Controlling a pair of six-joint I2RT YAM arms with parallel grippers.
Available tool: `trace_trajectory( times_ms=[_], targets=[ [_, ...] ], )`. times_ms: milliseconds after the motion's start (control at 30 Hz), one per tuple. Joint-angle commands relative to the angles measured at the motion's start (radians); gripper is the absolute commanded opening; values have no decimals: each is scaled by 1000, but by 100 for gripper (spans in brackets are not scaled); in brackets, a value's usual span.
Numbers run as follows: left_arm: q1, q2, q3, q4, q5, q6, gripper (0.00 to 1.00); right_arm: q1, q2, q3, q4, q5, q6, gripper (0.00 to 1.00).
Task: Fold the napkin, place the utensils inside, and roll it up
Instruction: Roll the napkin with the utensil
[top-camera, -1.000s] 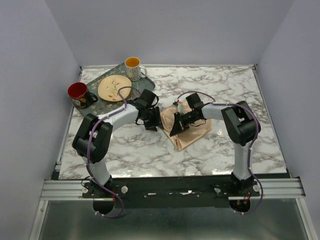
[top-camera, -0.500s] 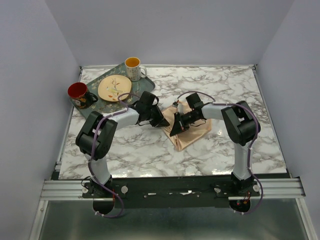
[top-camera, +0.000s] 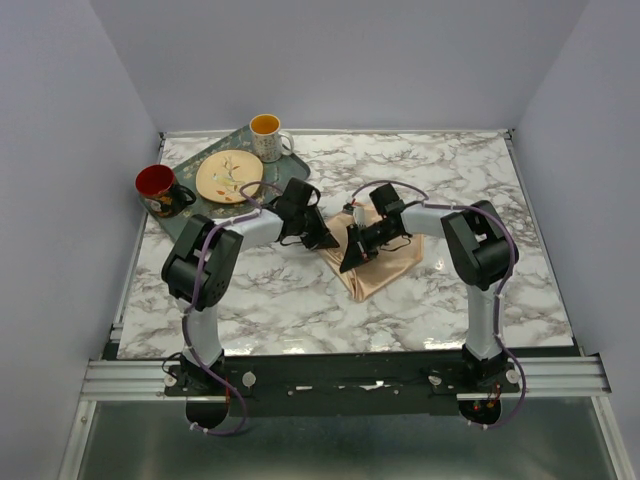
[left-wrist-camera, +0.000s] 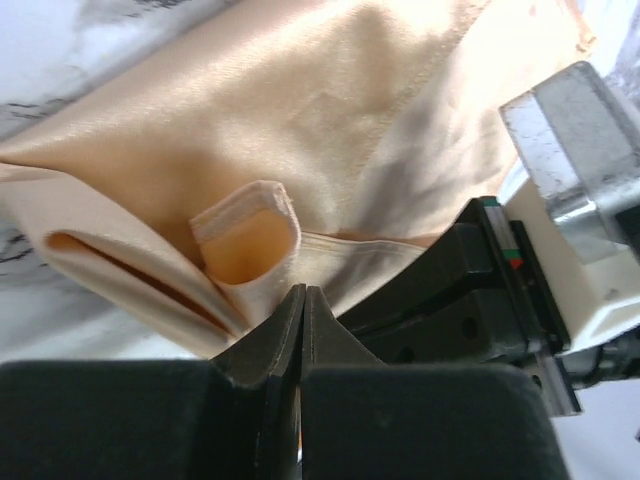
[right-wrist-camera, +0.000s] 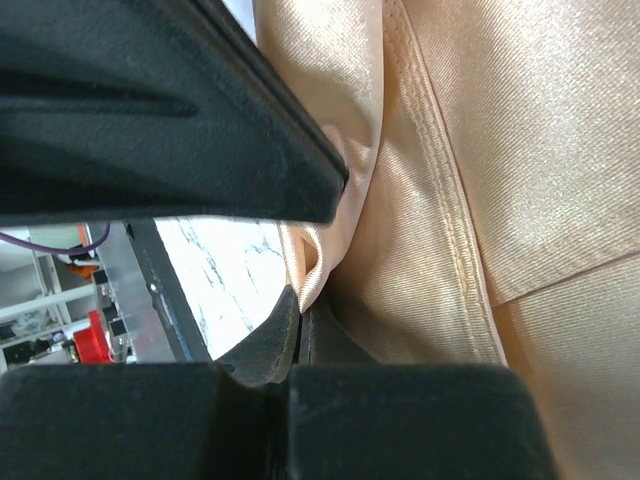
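Note:
The peach-tan napkin (top-camera: 380, 268) lies bunched and partly folded at the middle of the marble table. My left gripper (top-camera: 326, 243) is shut at its left edge; in the left wrist view the shut fingertips (left-wrist-camera: 303, 292) pinch a layer beside a small curled hem fold (left-wrist-camera: 250, 240). My right gripper (top-camera: 350, 262) is shut close beside it; in the right wrist view its tips (right-wrist-camera: 303, 298) pinch a fold of the napkin (right-wrist-camera: 480, 180). The two grippers almost touch. No utensils show in any view.
A dark tray (top-camera: 292, 160) at the back left carries a cream floral plate (top-camera: 229, 176) and a white mug with an orange inside (top-camera: 267, 137). A red mug (top-camera: 158, 188) stands at the tray's left end. The walls close in on both sides.
My left arm has swung its elbow back while its gripper slid a little right, closer to the right gripper. The right arm and napkin have hardly moved.

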Motion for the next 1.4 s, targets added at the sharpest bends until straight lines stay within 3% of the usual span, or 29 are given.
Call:
trace_trajectory(
  times_ms=[0, 200, 367, 600, 867, 1000, 1100, 1267, 1367],
  targets=[
    [20, 4, 15, -79, -72, 90, 8, 2, 43, 30, -90, 130, -60, 1],
    [50, 42, 58, -146, -116, 181, 8, 2, 51, 57, -131, 150, -67, 1],
    [57, 56, 199, -271, -173, 316, 10, 2, 48, 57, -153, 162, -96, 0],
    [54, -51, 264, -358, -222, 474, 31, 0, 71, 97, -183, 159, -111, 1],
    [39, -233, 136, -424, -125, 734, 48, -15, 74, 119, -243, 131, -169, 0],
    [21, -321, 95, -431, -229, 802, 66, -24, 106, 184, -340, 124, -252, 0],
    [-16, -333, 84, -415, -245, 836, 66, -35, 126, 218, -424, 111, -310, 1],
    [-186, -284, 87, -401, -343, 958, 64, -52, 123, 226, -456, 82, -335, 1],
    [-191, -269, 55, -345, -310, 939, 58, -50, 106, 199, -421, 107, -315, 0]
  ],
)
